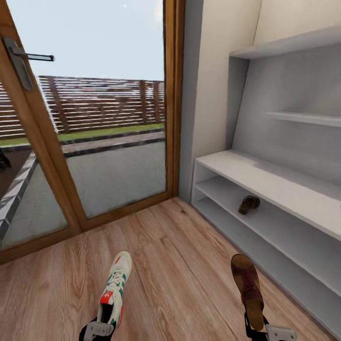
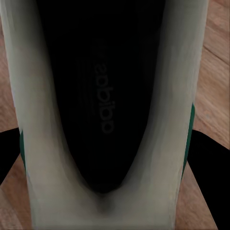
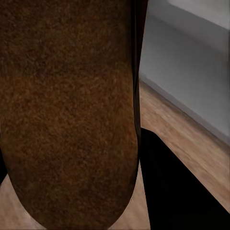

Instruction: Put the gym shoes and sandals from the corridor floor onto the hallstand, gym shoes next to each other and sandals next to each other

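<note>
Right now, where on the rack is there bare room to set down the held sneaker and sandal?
The rack's flat top is bare along its length. On the middle shelf, one sandal sits near the door end; the stretch to its right is free. The bottom bay also looks bare. Nowhere is crowded. The left gripper holds the sneaker, the right gripper the second sandal.

wood-framed glass door (image 1: 94,118) facing a slatted fence (image 1: 102,102), cream wall (image 1: 215,71) beside it.
</note>
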